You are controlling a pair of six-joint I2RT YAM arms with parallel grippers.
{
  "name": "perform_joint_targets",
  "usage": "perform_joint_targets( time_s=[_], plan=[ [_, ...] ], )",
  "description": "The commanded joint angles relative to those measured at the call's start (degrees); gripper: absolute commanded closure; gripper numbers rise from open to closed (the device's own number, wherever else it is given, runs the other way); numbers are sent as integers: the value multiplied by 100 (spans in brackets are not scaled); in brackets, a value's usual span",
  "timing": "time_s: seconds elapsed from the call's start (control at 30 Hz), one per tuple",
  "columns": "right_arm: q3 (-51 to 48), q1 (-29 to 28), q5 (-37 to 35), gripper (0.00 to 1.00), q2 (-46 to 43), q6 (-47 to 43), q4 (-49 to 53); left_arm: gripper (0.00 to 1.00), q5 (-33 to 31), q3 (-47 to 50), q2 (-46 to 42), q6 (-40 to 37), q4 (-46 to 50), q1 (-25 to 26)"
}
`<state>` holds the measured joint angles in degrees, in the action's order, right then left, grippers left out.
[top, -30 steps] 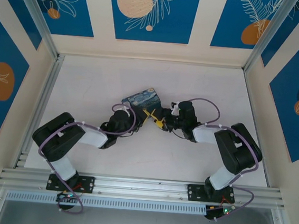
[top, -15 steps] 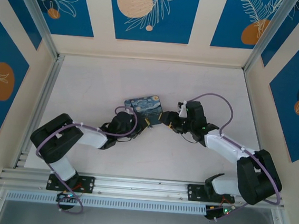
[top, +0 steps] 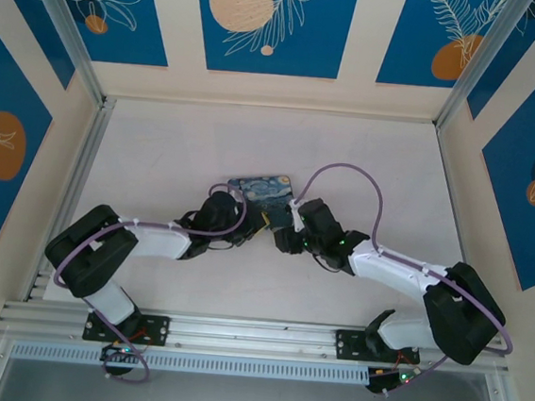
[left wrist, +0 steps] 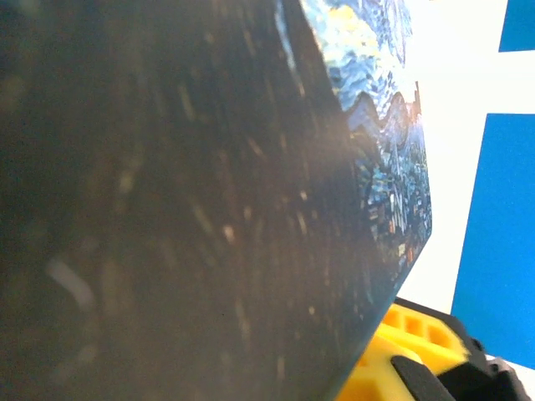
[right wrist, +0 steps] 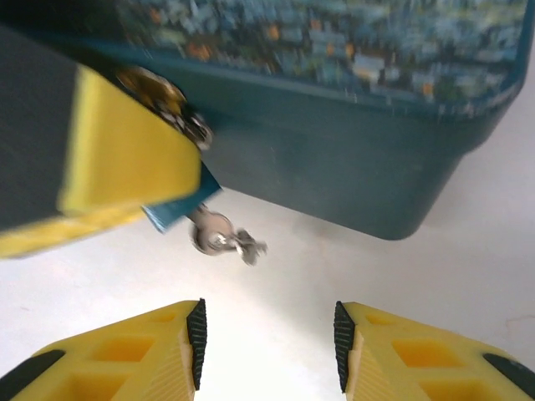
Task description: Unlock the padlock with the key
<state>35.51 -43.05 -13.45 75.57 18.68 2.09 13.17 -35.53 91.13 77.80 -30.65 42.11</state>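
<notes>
Left gripper [top: 262, 221]: closed, padlock [right wrist: 177, 210] pinched beside tin [right wrist: 334, 167].
Right gripper [right wrist: 267, 334]: parted, nothing held.
Key [right wrist: 219, 238]: apparently seated in padlock; to be straddled squarely before being turned.

Mid-table cluster at tin [top: 261, 189].
At tin's 6 o'clock, left gripper [top: 261, 221]; at 5, right gripper [right wrist: 267, 334]; padlock [right wrist: 177, 210], key [right wrist: 221, 240] between them.

- Rectangular tin box with a blue-and-yellow swirly painted lid and dark teal sides [top: 267, 185], near the table's middle.
- Plain white tabletop [top: 178, 145] beneath it.
- Beige walls with blue panels, orange discs and white leaf outlines [top: 266, 20], left, far and right.
- Ribbed aluminium rail [top: 255, 334] along the near edge.
</notes>
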Motion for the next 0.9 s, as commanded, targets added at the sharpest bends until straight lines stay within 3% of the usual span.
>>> perform_joint_targets(
  time_s=[0.0, 0.4, 0.6, 0.87],
  plan=[
    [-170, -237, -587, 54, 61, -506, -788, 100, 300, -231, -151, -94, 85, -51],
    [153, -389, -707, 57, 713, -736, -1179, 100, 406, -336, -79, -52, 131, -53],
    [279, -379, -710, 66, 808, -732, -1193, 100, 412, -308, -70, -54, 126, -51],
    [370, -261, -344, 96, 715, -652, -1074, 100, 404, -262, -9, -54, 104, -48]
  ],
)
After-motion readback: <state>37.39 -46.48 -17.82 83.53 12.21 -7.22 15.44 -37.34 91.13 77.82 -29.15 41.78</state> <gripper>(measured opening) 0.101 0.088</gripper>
